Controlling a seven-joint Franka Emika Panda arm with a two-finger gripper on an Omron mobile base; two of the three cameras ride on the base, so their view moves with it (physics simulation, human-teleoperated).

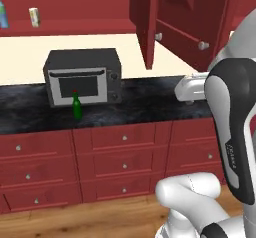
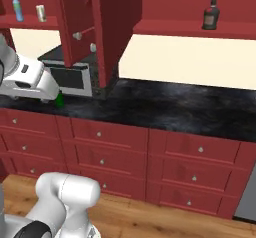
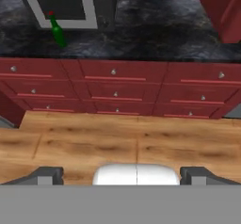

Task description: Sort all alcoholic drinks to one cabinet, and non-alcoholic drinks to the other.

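Observation:
A slim green bottle with a red cap (image 1: 76,106) stands upright on the black counter, just in front of the grey microwave (image 1: 82,77); it is also in the hand view (image 3: 57,30) and partly hidden behind my hand in the right base view (image 2: 59,100). The blue-tinted bottle (image 2: 17,8) and the small carton (image 2: 41,13) stand on the left cabinet's shelf. On the right cabinet's shelf sits the squat dark bottle (image 2: 211,13). My gripper (image 3: 121,174) is open and holds nothing. It hangs above the floor, well back from the counter.
Open red cabinet doors (image 1: 150,22) hang out over the counter (image 2: 165,107) to the right of the microwave. Rows of red drawers (image 3: 115,84) run below the counter. Wooden floor (image 3: 94,143) lies between me and the drawers.

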